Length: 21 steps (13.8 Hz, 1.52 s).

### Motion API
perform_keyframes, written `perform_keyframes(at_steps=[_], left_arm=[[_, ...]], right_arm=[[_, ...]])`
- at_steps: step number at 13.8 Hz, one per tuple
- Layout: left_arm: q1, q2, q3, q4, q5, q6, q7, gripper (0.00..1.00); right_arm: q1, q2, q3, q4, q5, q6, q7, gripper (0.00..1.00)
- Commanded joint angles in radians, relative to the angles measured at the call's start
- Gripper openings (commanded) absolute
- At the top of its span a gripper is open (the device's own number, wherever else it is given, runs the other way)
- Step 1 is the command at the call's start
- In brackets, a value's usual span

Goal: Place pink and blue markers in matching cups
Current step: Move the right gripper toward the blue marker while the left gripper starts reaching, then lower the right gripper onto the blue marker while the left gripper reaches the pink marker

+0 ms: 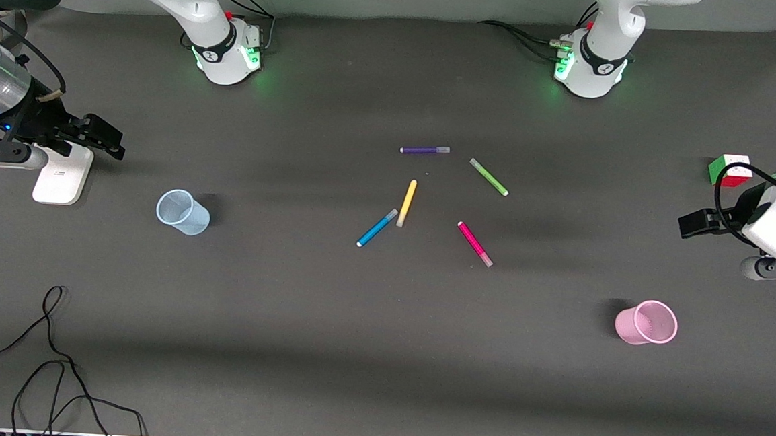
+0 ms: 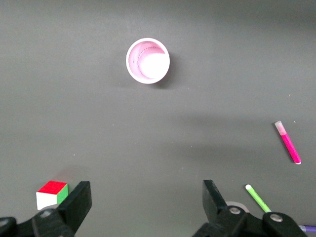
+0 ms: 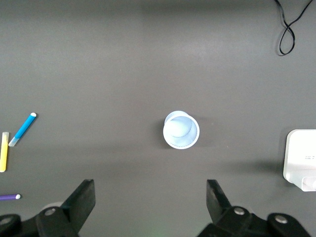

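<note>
No marker is lifted yet, so the task seems at its start. The slim magenta-pink marker [image 1: 475,243] and the slim bright blue marker [image 1: 376,228] lie flat at the frame's centre among yellow, green and purple ones. The translucent pale blue cup [image 1: 182,212] stands at centre-left, the opaque pink mesh cup [image 1: 647,322] at lower right, both upright and empty. The left gripper [image 1: 691,223] hangs spread and empty at the right edge; the right gripper [image 1: 113,142] likewise at the left edge. Next, one arm probably must reach to centre and descend astride its marker.
</note>
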Motion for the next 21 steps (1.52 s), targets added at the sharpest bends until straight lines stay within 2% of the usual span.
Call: perform_keyframes(at_steps=[1,4,7,10,12,14,16,19,21], left_arm=[[-0.002,-0.039,0.006,-0.024,-0.003,-0.024,-0.013,1.00],[-0.004,-0.042,0.004,-0.010,-0.003,-0.037,-0.011,1.00],[-0.013,-0.040,-0.003,-0.009,-0.006,-0.044,-0.001,1.00],[-0.018,-0.027,-0.045,-0.009,-0.009,-0.051,-0.016,1.00],[-0.018,0.033,-0.098,-0.006,-0.016,-0.037,-0.017,1.00],[-0.019,0.094,-0.158,-0.006,-0.070,-0.006,-0.095,1.00],[-0.019,0.148,-0.209,-0.009,-0.075,0.049,-0.233,1.00],[-0.039,0.274,-0.230,-0.009,-0.087,0.155,-0.319,1.00],[-0.100,0.359,-0.229,-0.010,-0.081,0.246,-0.428,1.00]], right_arm=[[0.003,0.002,-0.012,0.009,-0.003,-0.012,-0.011,1.00],[0.010,0.048,-0.008,0.012,0.027,-0.001,0.001,1.00],[0.052,0.195,0.017,0.024,0.197,0.061,0.211,1.00],[0.063,0.408,0.170,0.117,0.266,0.139,0.428,1.00],[0.063,0.540,0.289,0.172,0.285,0.233,0.597,1.00],[0.066,0.654,0.365,0.217,0.290,0.320,0.745,1.00],[0.067,0.737,0.434,0.225,0.291,0.450,0.887,1.00],[0.101,0.852,0.454,0.225,0.291,0.583,0.957,1.00],[0.121,0.901,0.454,0.222,0.282,0.640,1.001,0.99]])
